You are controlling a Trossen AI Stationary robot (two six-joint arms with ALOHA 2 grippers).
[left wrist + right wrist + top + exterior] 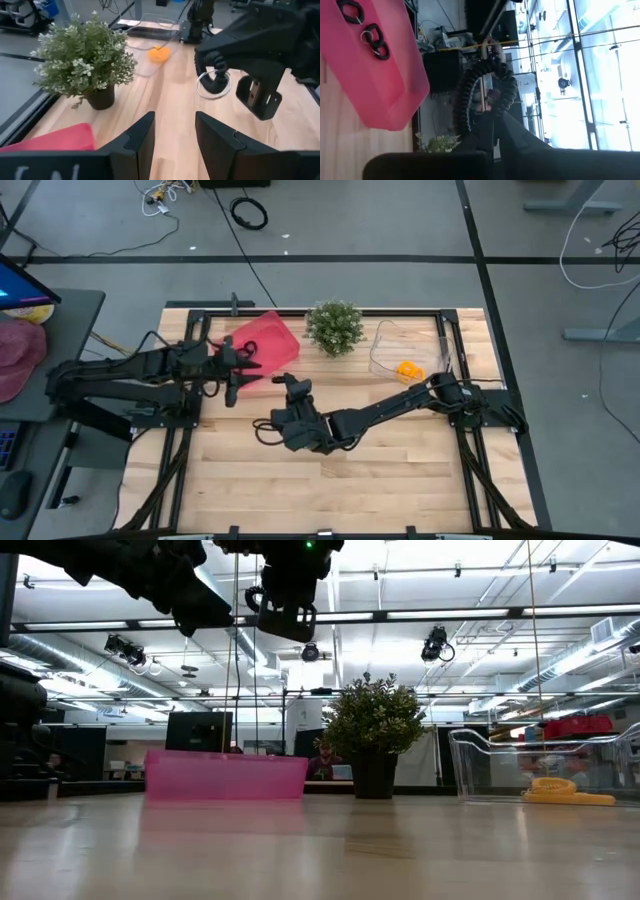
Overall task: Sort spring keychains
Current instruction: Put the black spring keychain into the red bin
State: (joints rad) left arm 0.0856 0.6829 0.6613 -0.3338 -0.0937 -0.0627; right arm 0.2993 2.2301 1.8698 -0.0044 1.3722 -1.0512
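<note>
Right gripper (492,122) is clamped on a black spring keychain (482,92), loop sticking straight out past its fingertips. Beyond it sits the pink bin (375,75) with three more black ones (372,40). Left gripper (175,140) hangs open nearby.

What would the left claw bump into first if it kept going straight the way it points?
Probably the right claw, which holds a black spring keychain dead ahead above the table. The plant sits off to one side. Depth is hard to judge.
</note>
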